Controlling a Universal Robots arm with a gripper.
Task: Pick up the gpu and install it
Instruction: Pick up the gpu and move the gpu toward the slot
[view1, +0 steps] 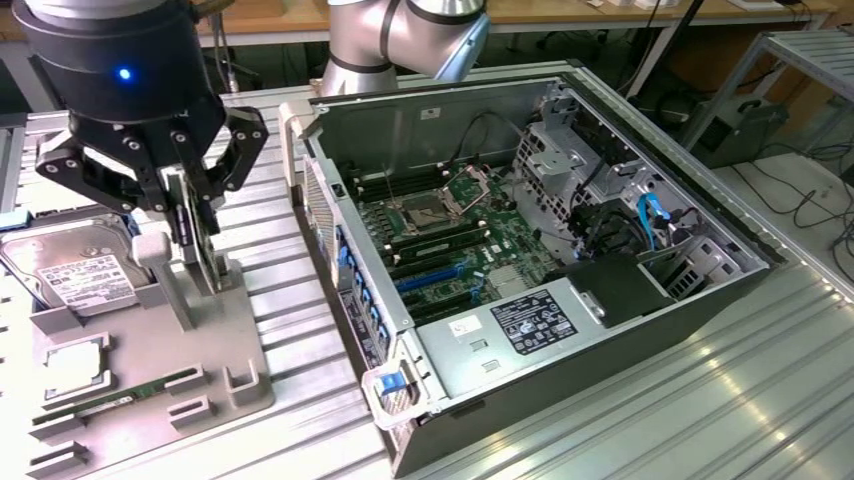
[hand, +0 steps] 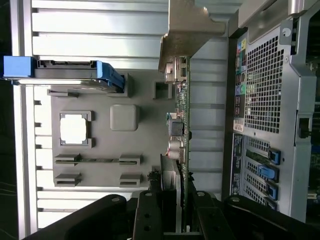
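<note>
Black gripper (hand: 175, 200) sits low over the grey fixture tray (view1: 200, 350), clenched on the gpu (hand: 181, 107). The card stands on edge between the two fingers (hand: 150, 220), near the tray's side that faces the PC case (view1: 561, 250). From the wrist view it's edge-on, a thin board with small components along it. Its pale metal bracket (hand: 187, 35) is at the end farthest from the fingers. Can't tell whether the card's lower edge is clear of its tray slot or seated in it.

Other parts on the tray:
- Hard drive (view1: 74, 270), white label, blue carrier, propped up in its stand at the tray's edge away from the case.
- CPU (view1: 74, 365) lies flat in a square pocket mid-tray.
- Green memory stick (view1: 127, 395) lies in its cradle just beside the CPU pocket, well apart from the gpu.

The tray rests on a ribbed aluminium table (view1: 641, 420). The case lies on that table just beside the tray, on the exterior view's right, with its side panel off. Its rear panel faces the tray, with a row of blue slot latches (hand: 267, 172) along it. Inside are the green motherboard (view1: 461, 250), with a bare CPU socket (view1: 434, 210), and the power supply (view1: 534, 320), label up. Silver arm link (view1: 400, 40) shows beyond the case, on the side far from the tray.
</note>
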